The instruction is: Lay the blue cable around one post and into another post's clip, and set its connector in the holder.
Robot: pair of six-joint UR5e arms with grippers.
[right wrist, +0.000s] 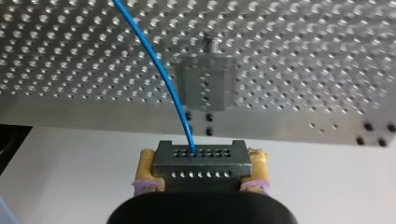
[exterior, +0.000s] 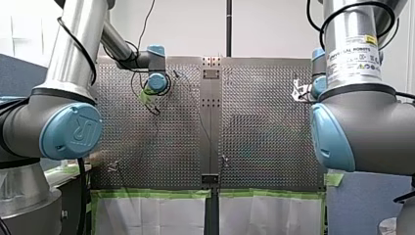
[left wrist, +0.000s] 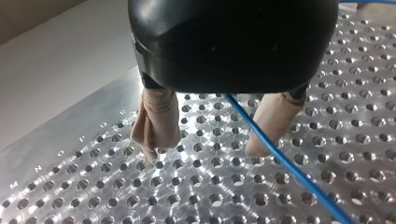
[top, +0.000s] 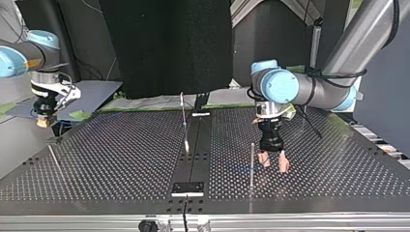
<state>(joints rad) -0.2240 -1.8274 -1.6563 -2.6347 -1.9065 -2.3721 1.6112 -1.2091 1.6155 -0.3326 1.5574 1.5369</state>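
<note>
Cable (right wrist: 163,74), thin and blue, comes out of the top of a metal connector (right wrist: 201,169). My right gripper (right wrist: 203,154) holds that connector clamped between its yellow pads. The gripper hangs beyond the edge of the perforated table (right wrist: 303,46), over a plain white surface. The holder (right wrist: 205,86), a small metal block with a pin on top, stands on the table ahead, well apart from the connector. The cable arcs past just beside it.

Over the table, my left gripper (left wrist: 201,151) points down with its beige-padded fingers (left wrist: 156,121) spread wide, gripping nothing. The cable runs slantwise between them and passes in front of one finger. The gripper's black body hides where it goes above.

In the top view that gripper (top: 273,162) hovers just beside an upright post (top: 252,162). A faint blue line of cable shows near the post's foot (too faint to follow further). A second, thinner post (top: 184,121) rises at the table's centre strip, and a slanted rod (top: 54,157) stands near the view's left edge, not far from my right gripper (top: 44,120).
</note>
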